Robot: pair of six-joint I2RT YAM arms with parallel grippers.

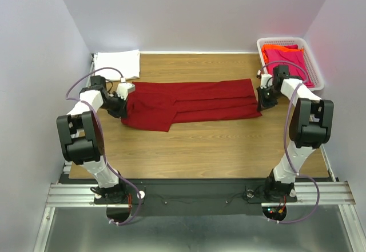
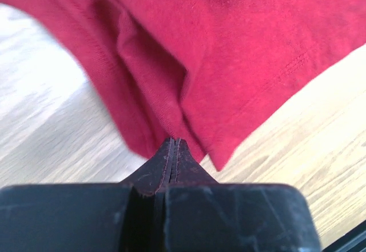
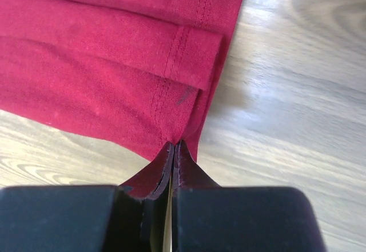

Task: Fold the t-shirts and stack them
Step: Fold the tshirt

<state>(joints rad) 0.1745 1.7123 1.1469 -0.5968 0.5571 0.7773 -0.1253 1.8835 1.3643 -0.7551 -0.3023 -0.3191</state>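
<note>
One tabletop; one dark red t-shirt spread left to right at centre; one basket, far right, with one pink t-shirt and one orange t-shirt; one white t-shirt, far left. Left fingers and right fingers, closed tight, pinch the red shirt's opposite ends.

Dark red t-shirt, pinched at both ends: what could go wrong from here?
1. The left gripper and right gripper hold the dark red t-shirt only at the very tip; it may slip out on lifting.
2. At the right end the upper folded layers seem to lie outside the grip, so they may fall open.
3. The left end is bunched, so the next fold may come out uneven.
</note>
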